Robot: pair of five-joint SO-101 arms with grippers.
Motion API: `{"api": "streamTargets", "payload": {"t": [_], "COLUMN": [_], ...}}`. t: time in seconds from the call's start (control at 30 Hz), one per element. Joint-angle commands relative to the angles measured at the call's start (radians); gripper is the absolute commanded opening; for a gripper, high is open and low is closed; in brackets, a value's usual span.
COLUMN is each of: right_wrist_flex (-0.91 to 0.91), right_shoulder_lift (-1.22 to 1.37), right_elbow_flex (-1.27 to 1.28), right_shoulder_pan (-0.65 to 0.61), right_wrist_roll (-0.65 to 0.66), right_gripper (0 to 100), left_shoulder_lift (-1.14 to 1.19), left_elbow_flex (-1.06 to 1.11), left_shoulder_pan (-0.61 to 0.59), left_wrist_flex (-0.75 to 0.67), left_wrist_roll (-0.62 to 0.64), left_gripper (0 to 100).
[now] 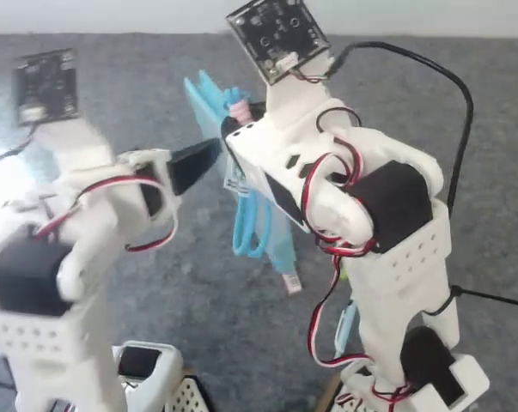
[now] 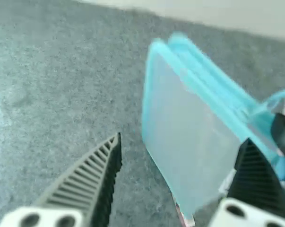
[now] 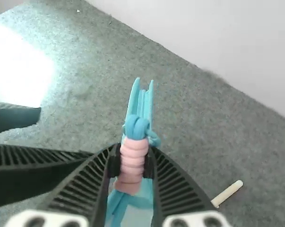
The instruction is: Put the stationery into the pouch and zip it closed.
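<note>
A light-blue see-through pouch [image 1: 265, 225] hangs off the grey carpet, held edge-up. My right gripper [image 3: 132, 156] is shut on the pink zipper pull [image 3: 131, 163] at the pouch's [image 3: 140, 101] top end, also visible from above [image 1: 238, 110]. My left gripper [image 2: 180, 161] is open, its ribbed fingers [image 2: 102, 172] facing the pouch's [image 2: 189, 137] flat face without touching it. From above, the left gripper [image 1: 198, 159] sits just left of the pouch. A short white stick [image 3: 226, 194] lies on the carpet.
A blue strap loop [image 1: 246, 232] dangles from the pouch, with a small tag [image 1: 291, 281] near its upper end. A pale blue pen-like item [image 1: 345, 328] lies by the right arm's base. Black cables [image 1: 452, 94] run behind the right arm. A white wall borders the carpet.
</note>
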Motion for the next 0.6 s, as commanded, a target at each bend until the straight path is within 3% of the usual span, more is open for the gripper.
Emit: {"api": "streamTargets", "payload": {"t": [0.0,0.1,0.2,0.4,0.5,0.57], "right_wrist_flex": [-0.001,-0.004,0.007,0.156,0.177,0.174], "right_shoulder_lift": [-0.035,-0.028,-0.036,-0.015,0.008,0.022], "right_elbow_flex": [-0.049,-0.054,-0.055,-0.14,-0.201,-0.21], "right_shoulder_pan": [-0.001,-0.002,0.001,0.002,0.062,0.113], "right_wrist_roll": [-0.029,-0.009,0.14,0.232,0.249,0.288], "right_gripper": [0.7,0.7,0.6,0.6,0.6,0.6], "left_shoulder_lift": [-0.054,-0.055,-0.055,-0.054,-0.058,-0.058], "left_elbow_flex": [-0.031,-0.031,-0.027,0.114,0.191,0.199], "left_shoulder_pan": [-0.015,-0.015,-0.021,-0.015,-0.015,-0.014], "left_wrist_flex": [-0.032,-0.035,-0.026,-0.038,-0.018,0.037], "left_wrist_roll": [0.015,0.017,0.009,-0.075,-0.203,-0.354], "left_gripper": [36,36,36,36,36,35]}}
